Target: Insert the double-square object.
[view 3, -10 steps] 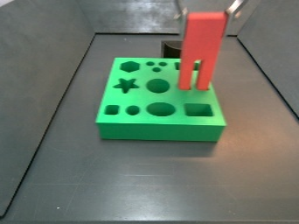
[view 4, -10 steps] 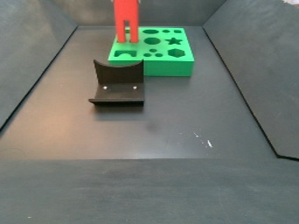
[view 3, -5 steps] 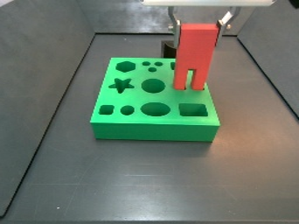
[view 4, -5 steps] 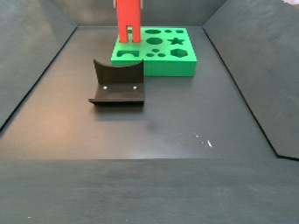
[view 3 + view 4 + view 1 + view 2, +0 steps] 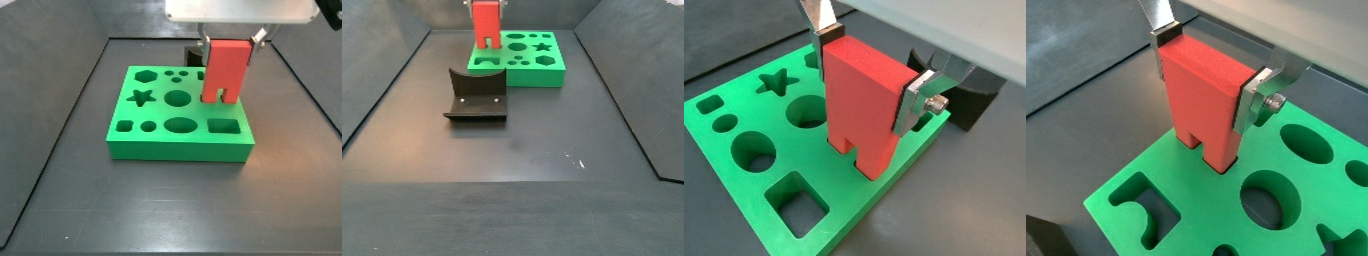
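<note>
The double-square object (image 5: pixel 865 105) is a tall flat red block with two legs. It stands upright with its legs down at the edge of the green block (image 5: pixel 764 160), which has shaped holes. My gripper (image 5: pixel 869 68) is shut on its top, one silver finger (image 5: pixel 919 100) on each narrow side. Both show in the wrist views: object (image 5: pixel 1203 100), gripper (image 5: pixel 1205 68), green block (image 5: pixel 1280 215). In a side view the object (image 5: pixel 227 70) stands at the green block's (image 5: pixel 181 125) far right part. It also shows at the back of a side view (image 5: pixel 485 24).
The dark fixture (image 5: pixel 476 95) stands on the floor in front of the green block (image 5: pixel 523 60) in a side view; it shows behind the block in a wrist view (image 5: pixel 971 95). Dark walls enclose the floor (image 5: pixel 516 160).
The gripper has come straight down with the red object; its legs now sit lower at the green block's top than one second ago.
</note>
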You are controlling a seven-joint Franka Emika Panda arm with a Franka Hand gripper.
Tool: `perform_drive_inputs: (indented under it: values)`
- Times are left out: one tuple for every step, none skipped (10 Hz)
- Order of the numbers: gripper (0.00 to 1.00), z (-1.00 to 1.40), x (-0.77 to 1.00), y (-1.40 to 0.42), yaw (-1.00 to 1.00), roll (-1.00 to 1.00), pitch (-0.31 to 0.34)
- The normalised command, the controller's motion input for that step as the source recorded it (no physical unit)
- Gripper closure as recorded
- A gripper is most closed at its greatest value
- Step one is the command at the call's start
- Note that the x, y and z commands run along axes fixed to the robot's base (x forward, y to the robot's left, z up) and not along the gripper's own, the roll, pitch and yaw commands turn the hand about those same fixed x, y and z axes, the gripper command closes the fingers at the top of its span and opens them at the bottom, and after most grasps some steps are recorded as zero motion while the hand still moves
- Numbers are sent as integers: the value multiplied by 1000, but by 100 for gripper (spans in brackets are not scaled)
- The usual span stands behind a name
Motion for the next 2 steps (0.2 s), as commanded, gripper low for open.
perform_drive_inputs:
  values:
    - [100,0,0,0,-57,0,3]
    - [100,0,0,0,0,0,0]
